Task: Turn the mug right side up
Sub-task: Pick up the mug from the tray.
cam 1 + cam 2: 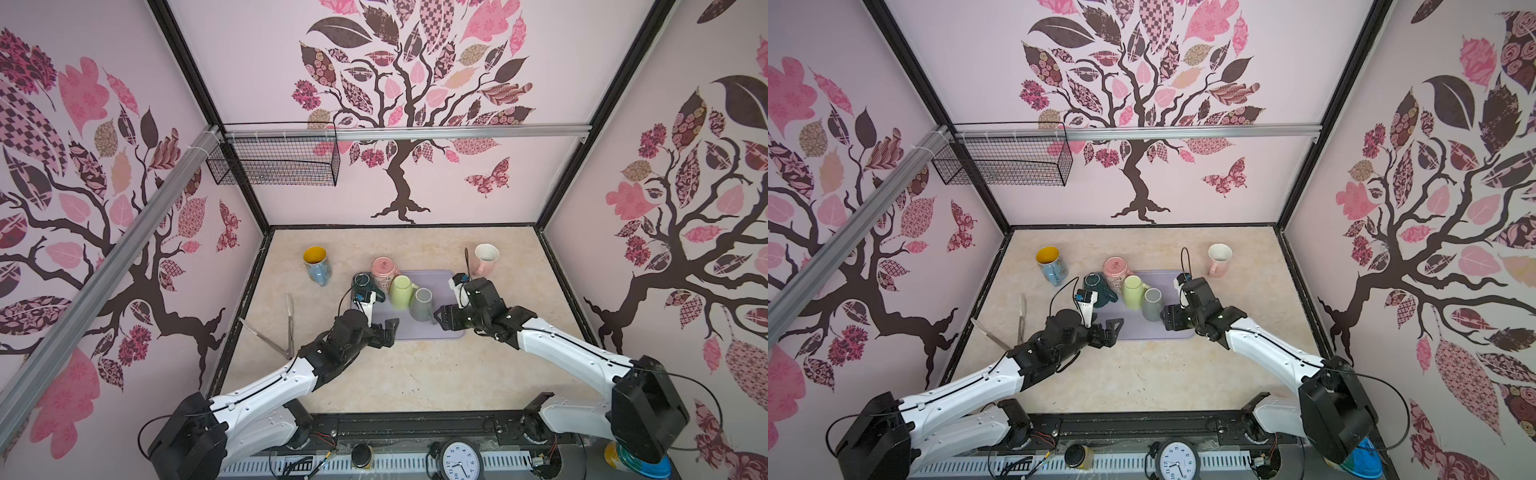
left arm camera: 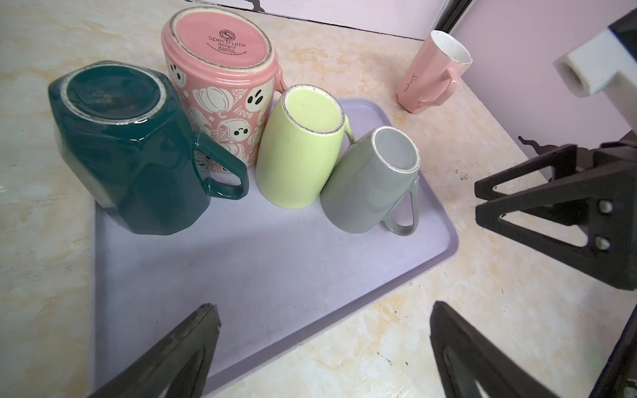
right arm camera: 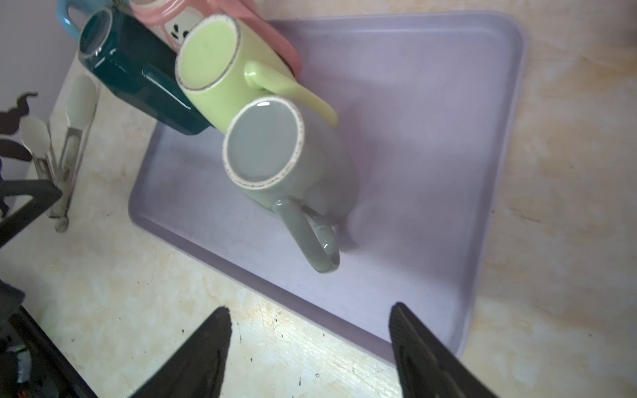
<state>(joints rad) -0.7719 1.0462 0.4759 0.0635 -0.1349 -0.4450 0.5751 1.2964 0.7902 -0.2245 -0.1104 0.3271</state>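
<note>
Four mugs stand upside down on a purple tray (image 1: pixel 442 286): a dark green one (image 2: pixel 131 148), a pink patterned one (image 2: pixel 220 75), a light green one (image 1: pixel 401 291) and a grey one (image 1: pixel 422 305) (image 3: pixel 263 144). The grey mug's handle (image 3: pixel 310 234) points toward my right gripper (image 1: pixel 440 318) (image 3: pixel 308 312), which hovers at the tray's near edge. Its jaws are apart with nothing between them. My left gripper (image 1: pixel 388 328) (image 2: pixel 320 310) is wide open over the tray's near left edge, a short way in front of the mugs and touching none.
A blue mug with a yellow inside (image 1: pixel 318 266) stands upright at the back left. A pink mug (image 1: pixel 485 257) stands upright at the back right. Metal tongs (image 1: pixel 286 328) lie left of the tray. A wire basket (image 1: pixel 274 160) hangs on the back wall.
</note>
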